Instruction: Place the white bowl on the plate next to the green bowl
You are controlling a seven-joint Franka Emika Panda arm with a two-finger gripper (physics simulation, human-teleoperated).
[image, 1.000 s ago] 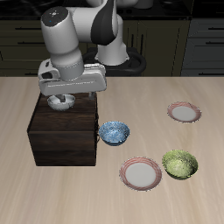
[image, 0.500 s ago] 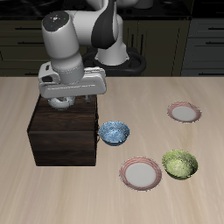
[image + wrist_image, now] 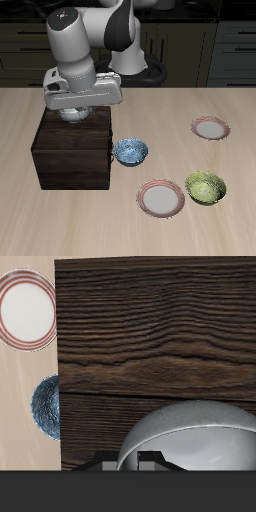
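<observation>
The white bowl (image 3: pixel 72 114) hangs just above the top of a dark wooden box (image 3: pixel 70 152), held at its rim by my gripper (image 3: pixel 72 107), which is shut on it. In the wrist view the white bowl (image 3: pixel 190 434) fills the space beside my gripper (image 3: pixel 125 463), over the box top (image 3: pixel 150 336). The plate (image 3: pixel 160 198) with the pinkish-red rim lies near the table's front edge, right beside the green bowl (image 3: pixel 205 187). That plate also shows in the wrist view (image 3: pixel 27 311). The green bowl is out of the wrist view.
A blue-and-white patterned bowl (image 3: pixel 130 152) sits on the table against the box's side, also seen in the wrist view (image 3: pixel 45 408). A second look-alike plate (image 3: pixel 210 128) lies farther back. Dark cabinets stand behind the table.
My gripper has risen slightly with the white bowl, which now hangs a little above the box top. Nothing else has moved.
</observation>
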